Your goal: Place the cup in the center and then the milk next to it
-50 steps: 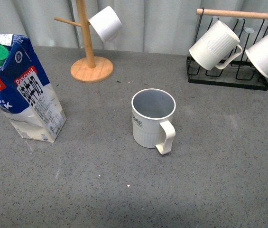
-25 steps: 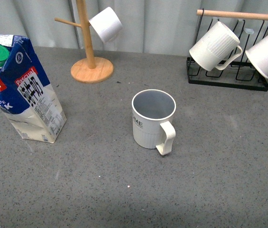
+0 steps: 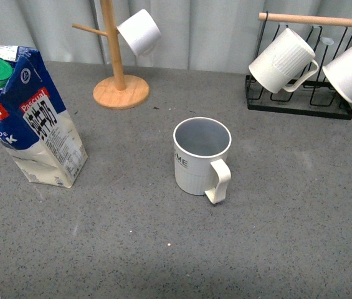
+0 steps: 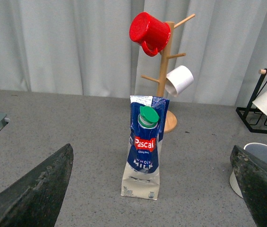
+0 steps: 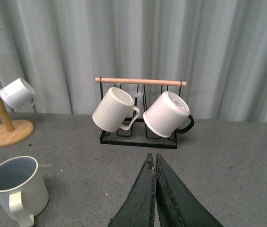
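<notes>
The cup, a large cream ribbed mug with a grey-blue inside and "ME" lettering, stands upright mid-table, handle toward me. It also shows in the right wrist view and at the edge of the left wrist view. The milk, a blue-and-white Pascual carton with a green cap, stands at the left, apart from the cup; in the left wrist view it stands ahead between the jaws. My left gripper is open and empty, short of the carton. My right gripper is shut and empty, right of the cup.
A wooden mug tree with a small white mug stands at the back; a red mug hangs on it. A black wire rack at the back right holds two white mugs. A grey curtain closes the back.
</notes>
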